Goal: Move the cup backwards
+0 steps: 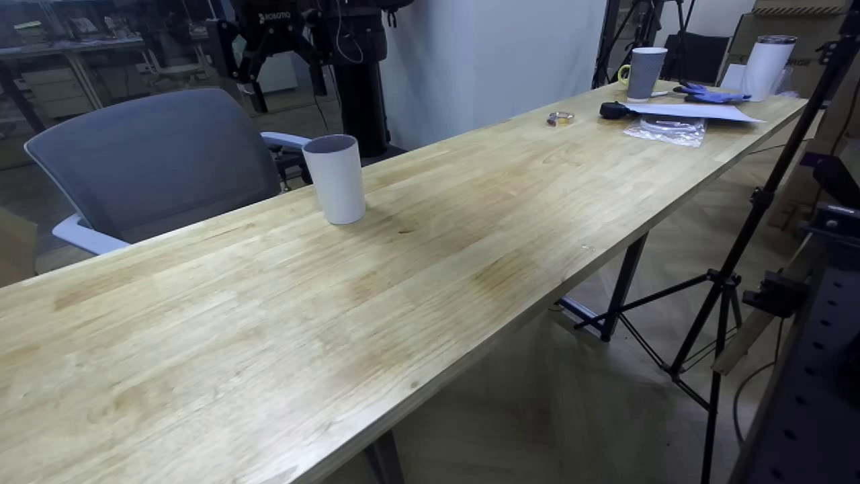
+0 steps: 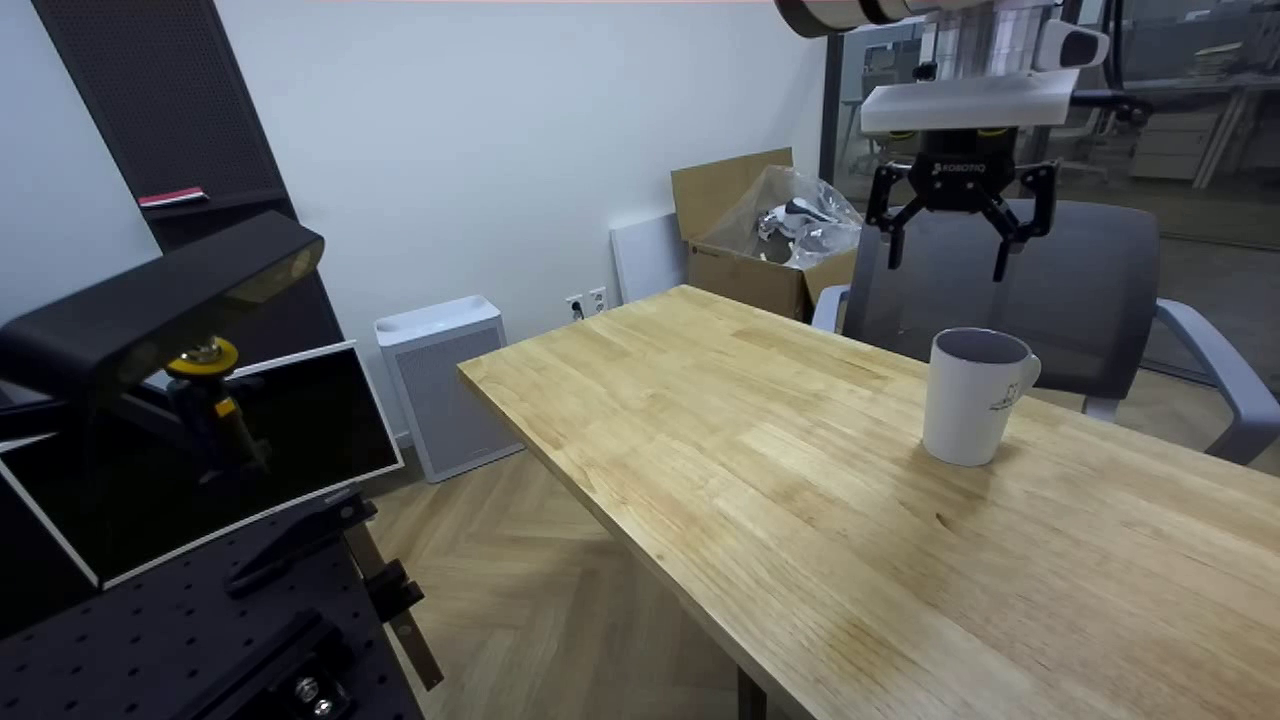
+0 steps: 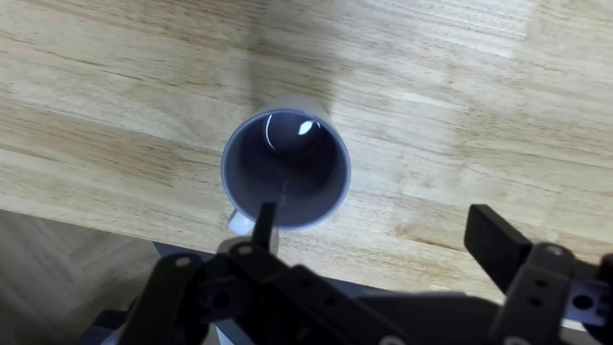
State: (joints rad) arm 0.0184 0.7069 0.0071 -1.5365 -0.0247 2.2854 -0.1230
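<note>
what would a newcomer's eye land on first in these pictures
Probably the white cup, standing upright on the pale wooden table, near the edge by the grey chair. Then the black gripper, hanging open, higher than the cup and not touching it. In an exterior view, the tall white tumbler at the table's far end may draw notice next.

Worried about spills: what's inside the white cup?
In the wrist view, the cup shows a dark interior with bright reflections; whether it's dry is unclear. One finger of the claw covers some rim and inner wall.
</note>
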